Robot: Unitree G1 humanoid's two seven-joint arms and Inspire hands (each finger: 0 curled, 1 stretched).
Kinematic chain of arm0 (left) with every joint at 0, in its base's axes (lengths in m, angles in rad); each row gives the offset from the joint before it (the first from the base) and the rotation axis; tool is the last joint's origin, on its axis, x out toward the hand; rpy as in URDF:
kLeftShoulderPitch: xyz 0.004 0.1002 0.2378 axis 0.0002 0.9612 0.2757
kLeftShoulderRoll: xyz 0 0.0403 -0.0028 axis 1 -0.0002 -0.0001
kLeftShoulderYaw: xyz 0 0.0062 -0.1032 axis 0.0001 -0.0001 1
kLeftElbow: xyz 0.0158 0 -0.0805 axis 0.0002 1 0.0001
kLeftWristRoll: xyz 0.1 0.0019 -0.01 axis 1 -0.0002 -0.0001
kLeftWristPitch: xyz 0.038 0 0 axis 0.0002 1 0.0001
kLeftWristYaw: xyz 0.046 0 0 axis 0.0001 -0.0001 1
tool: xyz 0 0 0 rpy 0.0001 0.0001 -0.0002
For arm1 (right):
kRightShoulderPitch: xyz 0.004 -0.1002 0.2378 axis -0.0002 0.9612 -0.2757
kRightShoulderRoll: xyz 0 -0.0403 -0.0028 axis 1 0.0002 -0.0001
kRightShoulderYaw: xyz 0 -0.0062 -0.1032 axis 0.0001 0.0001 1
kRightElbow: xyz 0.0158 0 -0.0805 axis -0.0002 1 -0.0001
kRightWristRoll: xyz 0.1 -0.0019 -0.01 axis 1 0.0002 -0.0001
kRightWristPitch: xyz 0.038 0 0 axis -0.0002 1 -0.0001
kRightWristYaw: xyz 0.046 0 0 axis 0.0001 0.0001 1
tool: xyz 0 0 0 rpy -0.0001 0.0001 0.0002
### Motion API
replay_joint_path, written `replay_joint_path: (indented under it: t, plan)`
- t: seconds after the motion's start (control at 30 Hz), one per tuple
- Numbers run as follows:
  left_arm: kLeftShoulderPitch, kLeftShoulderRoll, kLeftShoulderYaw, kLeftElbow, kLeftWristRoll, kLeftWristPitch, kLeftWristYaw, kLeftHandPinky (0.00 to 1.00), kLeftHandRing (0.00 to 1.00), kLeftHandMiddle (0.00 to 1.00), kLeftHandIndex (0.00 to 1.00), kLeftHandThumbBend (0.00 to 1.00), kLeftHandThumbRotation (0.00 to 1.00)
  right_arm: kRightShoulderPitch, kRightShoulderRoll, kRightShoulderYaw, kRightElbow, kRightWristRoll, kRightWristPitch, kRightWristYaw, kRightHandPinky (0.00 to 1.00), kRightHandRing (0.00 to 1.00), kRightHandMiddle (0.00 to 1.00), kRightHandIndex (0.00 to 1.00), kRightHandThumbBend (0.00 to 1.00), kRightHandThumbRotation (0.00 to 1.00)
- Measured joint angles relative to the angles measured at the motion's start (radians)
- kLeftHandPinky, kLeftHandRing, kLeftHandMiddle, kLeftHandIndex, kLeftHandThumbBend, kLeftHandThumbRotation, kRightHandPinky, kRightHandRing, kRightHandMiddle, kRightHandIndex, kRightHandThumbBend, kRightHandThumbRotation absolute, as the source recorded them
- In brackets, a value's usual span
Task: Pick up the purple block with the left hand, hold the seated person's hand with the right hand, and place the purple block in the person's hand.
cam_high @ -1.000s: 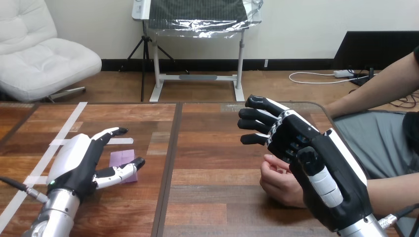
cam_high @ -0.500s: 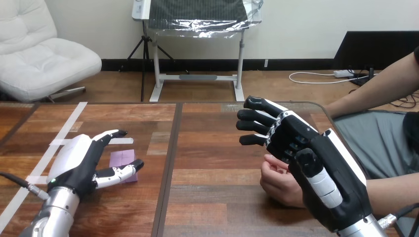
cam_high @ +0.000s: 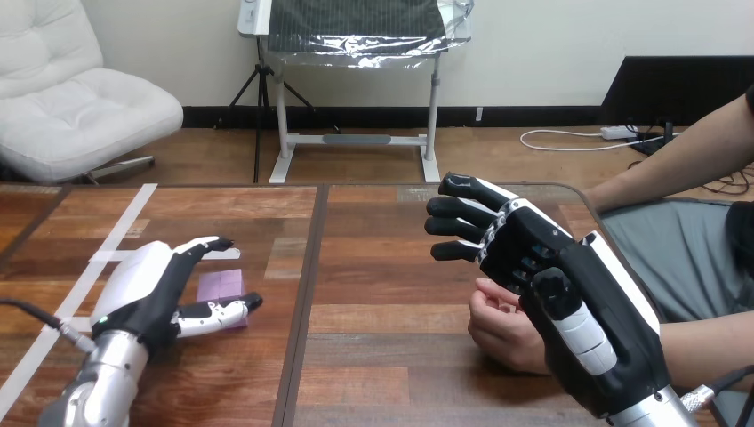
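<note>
The left hand (cam_high: 138, 289) is spread wide over the bench (cam_high: 382, 267), the purple block (cam_high: 219, 284) lying flat between its fingers (cam_high: 203, 245) and thumb, ungrasped, while the right hand (cam_high: 556, 267) hangs with fingers loosely extended, holding nothing, and the person's hand (cam_high: 502, 331) sits curled just beneath them.

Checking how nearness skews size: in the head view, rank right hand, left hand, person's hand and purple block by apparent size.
1. right hand, nearest the camera
2. left hand
3. person's hand, partly hidden, so unsure
4. purple block
</note>
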Motion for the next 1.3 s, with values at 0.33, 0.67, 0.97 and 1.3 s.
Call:
replay_joint_path:
  t: [0.33, 0.67, 0.97, 1.3]
  plan:
    - [-0.043, 0.001, -0.029, 0.044, 0.002, 0.016, -0.003, 0.97, 0.92, 0.90, 0.87, 0.69, 0.42, 0.000, 0.000, -0.001, 0.000, 0.003, 0.000, 0.003, 0.75, 0.81, 0.82, 0.84, 0.96, 0.78]
    - [-0.084, 0.002, -0.055, 0.098, 0.003, 0.020, -0.013, 0.93, 0.89, 0.89, 0.87, 0.69, 0.37, 0.000, 0.000, -0.001, 0.000, 0.011, 0.000, 0.004, 0.75, 0.80, 0.81, 0.84, 0.97, 0.78]
    - [-0.118, 0.005, -0.081, 0.144, 0.006, 0.020, -0.022, 0.90, 0.88, 0.88, 0.87, 0.69, 0.36, 0.000, 0.000, -0.002, 0.000, 0.014, 0.000, 0.004, 0.75, 0.81, 0.81, 0.84, 0.96, 0.79]
    - [-0.152, 0.005, -0.100, 0.192, 0.005, 0.033, -0.044, 0.89, 0.87, 0.87, 0.87, 0.71, 0.35, 0.000, 0.000, -0.002, -0.001, 0.016, 0.000, 0.004, 0.75, 0.81, 0.81, 0.84, 0.95, 0.79]
